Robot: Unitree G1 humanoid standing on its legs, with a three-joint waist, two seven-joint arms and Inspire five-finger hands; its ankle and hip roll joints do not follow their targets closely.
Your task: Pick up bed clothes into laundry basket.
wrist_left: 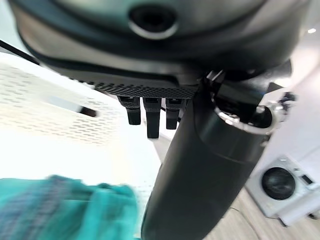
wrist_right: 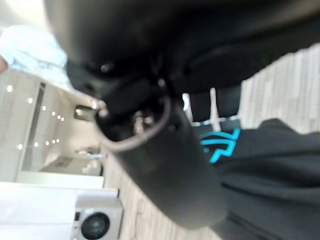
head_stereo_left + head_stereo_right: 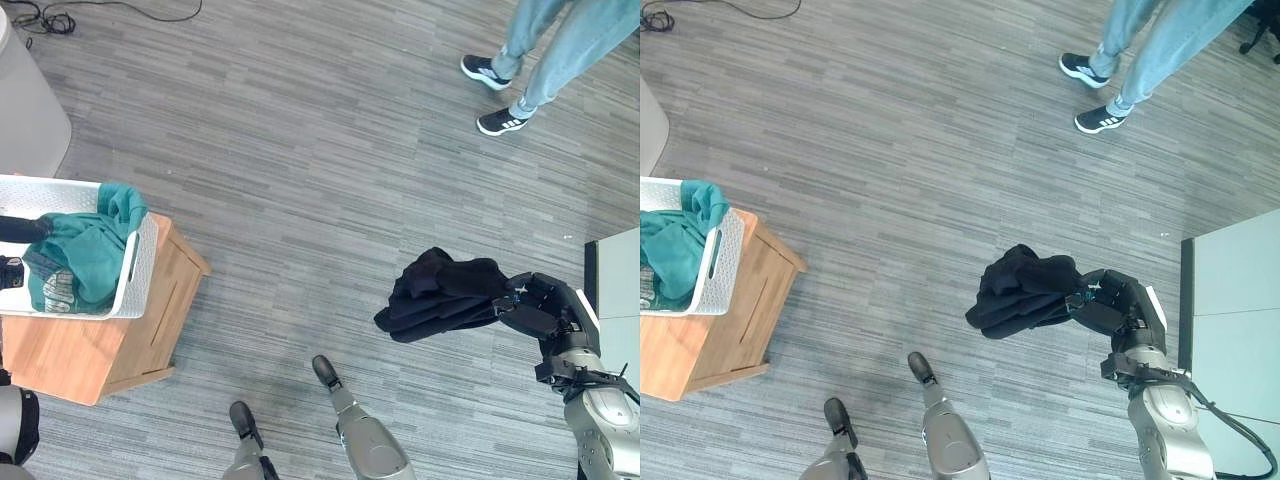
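My right hand is shut on a bundled black garment, held in the air above the grey floor at the right. The right wrist view shows the same black garment, with a blue print on it, past the hand. A white laundry basket stands on a low wooden table at the left, with teal clothes heaped in it and over its rim. My left hand reaches over the basket at the left edge. Its fingers point nearly sideways above the teal cloth.
A person in jeans and dark sneakers stands at the back right. A pale flat surface lies at the right edge beside my right arm. A white rounded object stands behind the basket. A washing machine shows in the background.
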